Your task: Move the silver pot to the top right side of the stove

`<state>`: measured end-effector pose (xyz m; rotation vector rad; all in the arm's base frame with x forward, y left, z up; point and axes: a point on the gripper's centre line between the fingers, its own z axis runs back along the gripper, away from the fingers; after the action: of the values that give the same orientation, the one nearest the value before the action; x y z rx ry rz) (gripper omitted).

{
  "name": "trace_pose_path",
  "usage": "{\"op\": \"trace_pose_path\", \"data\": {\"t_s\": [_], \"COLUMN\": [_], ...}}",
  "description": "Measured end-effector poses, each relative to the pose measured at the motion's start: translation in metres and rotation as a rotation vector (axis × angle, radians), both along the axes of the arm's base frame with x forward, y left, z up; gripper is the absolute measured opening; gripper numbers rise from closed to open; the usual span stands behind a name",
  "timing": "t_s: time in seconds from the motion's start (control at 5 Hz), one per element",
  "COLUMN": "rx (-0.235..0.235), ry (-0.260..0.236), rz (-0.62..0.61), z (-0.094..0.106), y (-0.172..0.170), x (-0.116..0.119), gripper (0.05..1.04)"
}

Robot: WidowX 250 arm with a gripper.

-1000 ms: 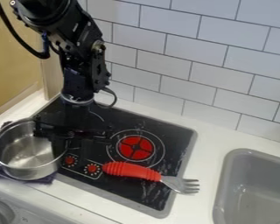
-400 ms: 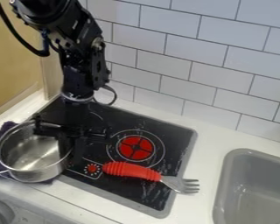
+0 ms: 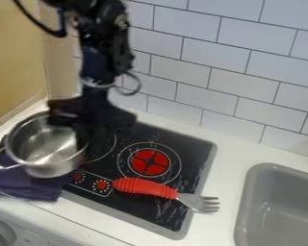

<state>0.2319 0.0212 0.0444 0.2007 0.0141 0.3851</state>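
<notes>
The silver pot [image 3: 46, 146] is lying to the left of the hand [image 3: 84, 139] and slightly toward the front, its round mouth facing up and its wire loop handle [image 3: 4, 166] pointing away from the hand, to the lower left. The hand is hanging over the pot's right rim and, as far as I am judging, is gripping that rim, with the pot apparently hovering just above the cloth [image 3: 37, 187]. The goal is lying on the opposite side: the far right of the stove [image 3: 186, 144], past the red burner [image 3: 149, 162], so the coming move is calling for a carry to the right across the stovetop. The pot's thin metal wall is gleaming smoothly, while the purple cloth is lying soft and folded at the stove's left edge. The stove's flat black top is showing pale scuffs, and the fork [image 3: 144, 188], with its ribbed red handle and shiny tines, is lying aslant across the front. A pot travelling low could be knocking it, or be tilting from its one-sided hold.
</notes>
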Motion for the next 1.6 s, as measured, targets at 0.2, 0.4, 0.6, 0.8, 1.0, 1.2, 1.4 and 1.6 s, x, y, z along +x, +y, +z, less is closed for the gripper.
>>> {"op": "trace_pose_path", "data": {"t_s": [0.2,0.4,0.6,0.8,1.0,1.2,1.4,1.6], "rx": [0.017,0.022,0.025,0.015,0.007,-0.016,-0.022,-0.021], "ry": [-0.039,-0.084,-0.074,-0.05,-0.029,-0.004,0.001,0.012], "rz": [-0.044,-0.11,-0.174,-0.22,-0.246,-0.287,-0.33,-0.367], "z": [0.014,0.027,0.025,0.015,0.005,-0.006,-0.016,-0.021], "y": [-0.017,-0.043,-0.069,-0.089,-0.099,-0.112,-0.123,-0.133], "x": [0.017,0.039,0.058,0.076,0.095,0.112,0.123,0.126], "gripper": [0.064,0.064,0.064,0.064,0.064,0.064,0.064,0.064]}}
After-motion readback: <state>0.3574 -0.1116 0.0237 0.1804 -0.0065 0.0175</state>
